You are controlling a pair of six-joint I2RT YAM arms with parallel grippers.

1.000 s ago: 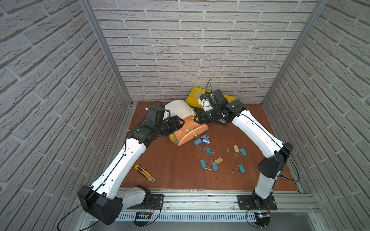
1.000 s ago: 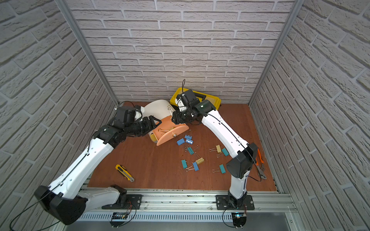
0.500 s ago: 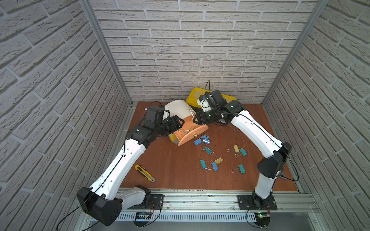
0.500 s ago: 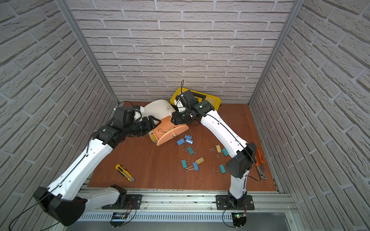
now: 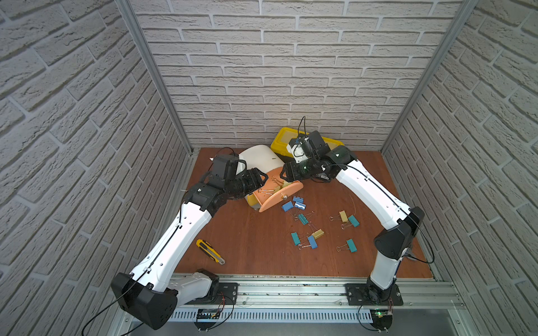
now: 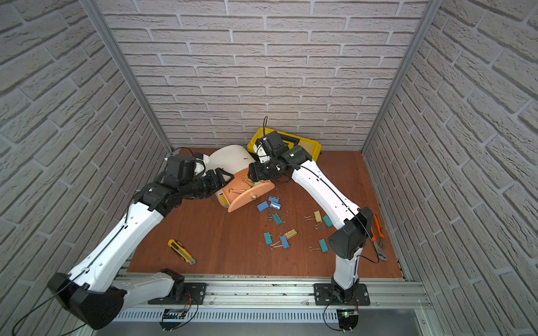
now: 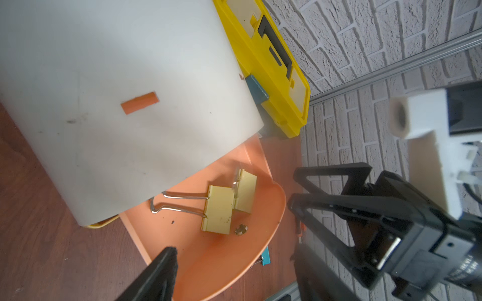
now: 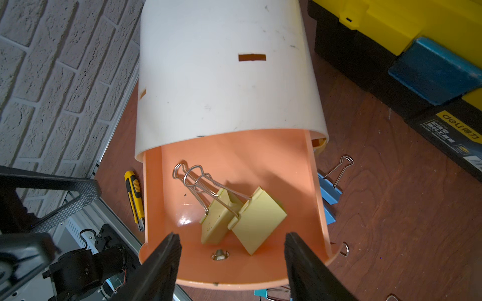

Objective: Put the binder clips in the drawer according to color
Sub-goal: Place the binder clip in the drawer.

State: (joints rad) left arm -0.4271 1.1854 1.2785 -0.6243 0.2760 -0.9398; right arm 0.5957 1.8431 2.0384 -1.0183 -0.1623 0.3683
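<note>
Since a second ago your right gripper (image 8: 231,235) has spread its jaws wider above the peach drawer (image 8: 234,161); the pale yellow clip it held now lies in the drawer. Its two fingers (image 8: 164,265) now stand well apart with nothing between them, hanging just over the drawer's curved front. That drawer is pulled well out of the white cabinet (image 8: 221,78), and on its floor two pale yellow clips (image 8: 258,221) lie touching each other, their wire handles pointing back toward the cabinet. Your left gripper (image 5: 260,177) hovers just beside the drawer, on the side away from the yellow toolbox (image 5: 281,139); its jaws are partly apart and you can see nothing held in them. In both top views the other binder clips (image 5: 302,218) lie scattered on the wooden table (image 5: 262,256) in front of the drawer: a few blue ones (image 5: 287,206) just beside its front, then teal, blue and pale yellow ones further out, some touching in pairs. You find the utility knife (image 5: 210,251) near your left arm, well apart from the clips, and in a top view orange-handled pliers (image 6: 377,229) lie by your right arm's elbow.
</note>
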